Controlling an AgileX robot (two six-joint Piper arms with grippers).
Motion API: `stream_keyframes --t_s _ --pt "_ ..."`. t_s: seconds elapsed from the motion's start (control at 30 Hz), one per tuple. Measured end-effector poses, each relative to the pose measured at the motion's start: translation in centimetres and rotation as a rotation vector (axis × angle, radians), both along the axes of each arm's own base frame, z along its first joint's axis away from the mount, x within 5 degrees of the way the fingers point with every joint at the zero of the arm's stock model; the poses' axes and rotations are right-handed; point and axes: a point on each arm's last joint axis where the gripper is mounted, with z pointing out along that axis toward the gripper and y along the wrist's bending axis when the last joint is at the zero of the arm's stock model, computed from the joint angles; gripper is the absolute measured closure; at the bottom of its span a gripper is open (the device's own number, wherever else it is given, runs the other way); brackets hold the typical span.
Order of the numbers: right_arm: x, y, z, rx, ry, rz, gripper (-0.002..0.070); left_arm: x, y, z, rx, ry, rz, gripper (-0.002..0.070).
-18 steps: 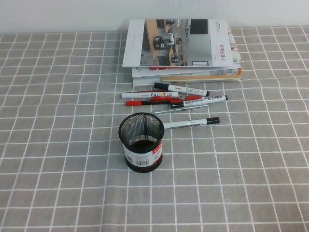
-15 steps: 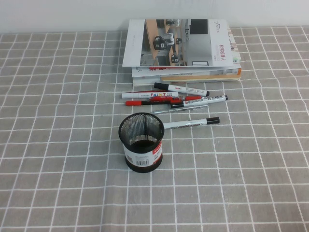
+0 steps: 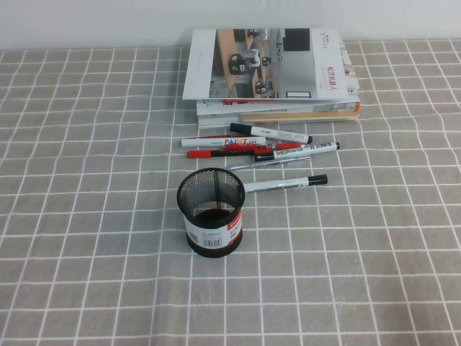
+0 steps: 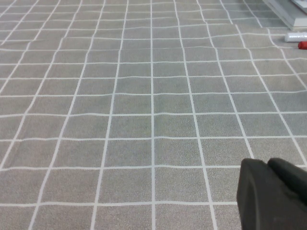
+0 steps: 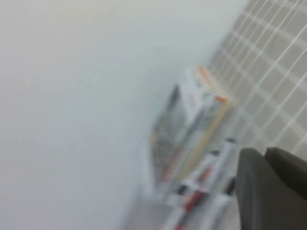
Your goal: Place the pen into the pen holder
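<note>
Nothing has moved since the earlier high frames: you will find every item in the same place and neither arm in the high view. The pen holder (image 3: 210,211) stands upright just below the frame's centre on the grey checked tablecloth (image 3: 86,216). The pen (image 3: 285,184) lies flat just right of the holder's rim, its black cap pointing right; whether its near end touches the mesh cannot be told. Above it lies a cluster of other pens (image 3: 263,146), among them a red-barrelled one and a white one, and above those a stack of books (image 3: 270,72) at upper centre. The left gripper (image 4: 276,194) shows only as a dark shape at the lower right of its wrist view, over bare cloth; the right gripper (image 5: 273,187) likewise at lower right, with blurred pens and books beyond. Both are shut on nothing.
</note>
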Motion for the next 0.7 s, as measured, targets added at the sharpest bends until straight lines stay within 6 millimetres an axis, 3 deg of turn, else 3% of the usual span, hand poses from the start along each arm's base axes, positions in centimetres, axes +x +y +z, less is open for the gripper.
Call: stream_keyframes --t_s 0.1,0.33,0.57,0.7 --pt "0.0 0.0 0.3 0.168 -0.013 -0.004 0.0689 0.0 0.0 0.0 0.0 0.0 0.0 0.0678" --pt "0.0 0.2 0.3 0.133 -0.014 0.024 0.0689 0.0 0.0 0.0 0.0 0.0 0.0 0.0678" --pt "-0.2 0.9 0.1 -0.119 -0.024 0.098 0.0689 0.0 0.0 0.0 0.0 0.0 0.0 0.0678" --pt "-0.3 1.3 2.5 -0.308 -0.063 0.148 0.0689 0.0 0.0 0.0 0.0 0.0 0.0 0.0678"
